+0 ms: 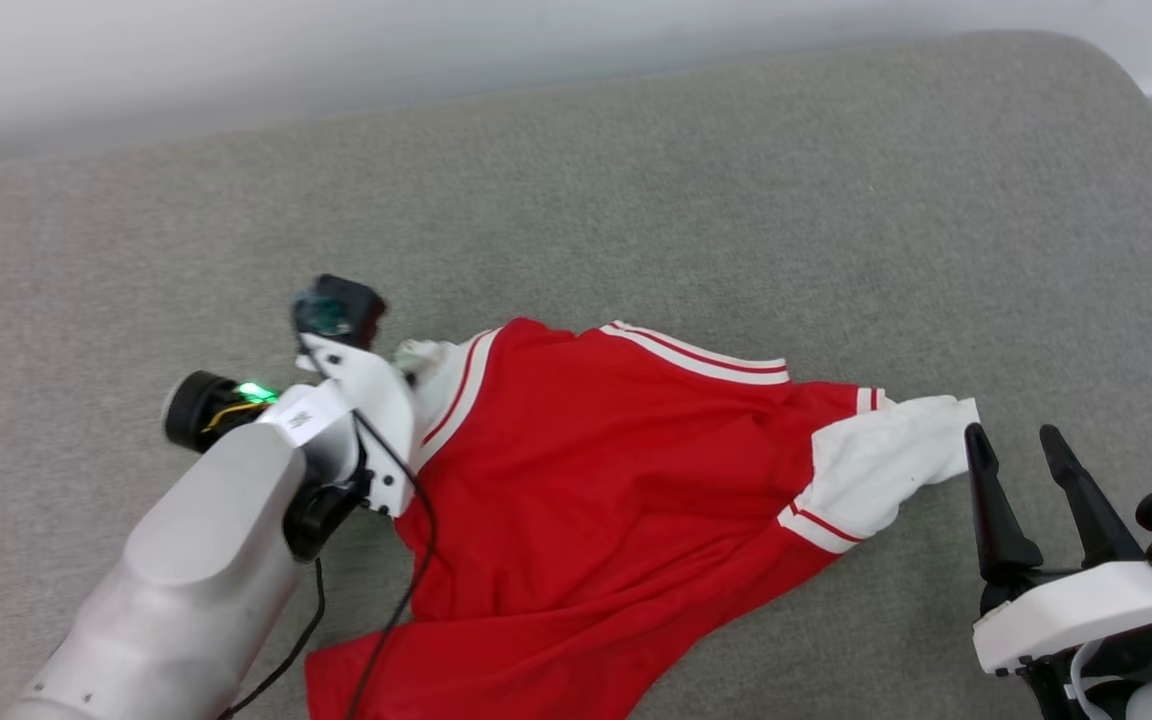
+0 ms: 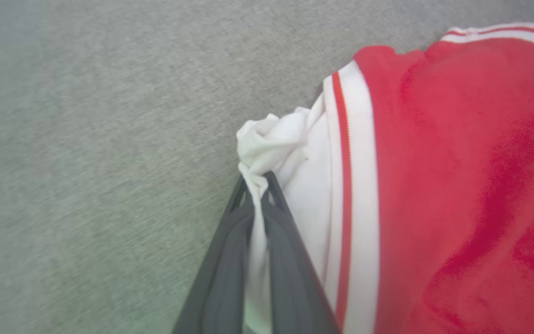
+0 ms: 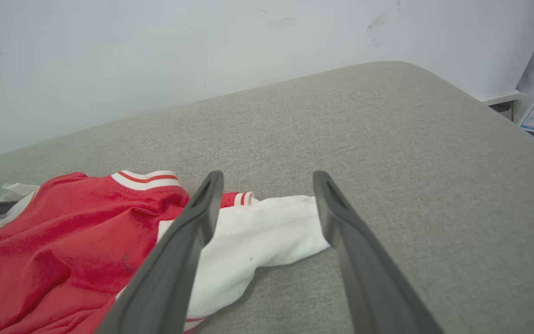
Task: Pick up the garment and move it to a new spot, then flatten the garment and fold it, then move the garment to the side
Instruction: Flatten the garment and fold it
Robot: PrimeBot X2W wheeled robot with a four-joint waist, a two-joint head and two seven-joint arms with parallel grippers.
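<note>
Soft, diffuse light is filling all three views, bright and without glare. The garment point(image 1: 576, 480) is casting only a faint, soft-edged shadow on the grey fabric surface point(image 1: 736, 200). The left wrist view is looking smeared, with the weave blurring and its dark fingers point(image 2: 225, 278) sitting out of focus. The right wrist view is bowing the surface's far edge.
</note>
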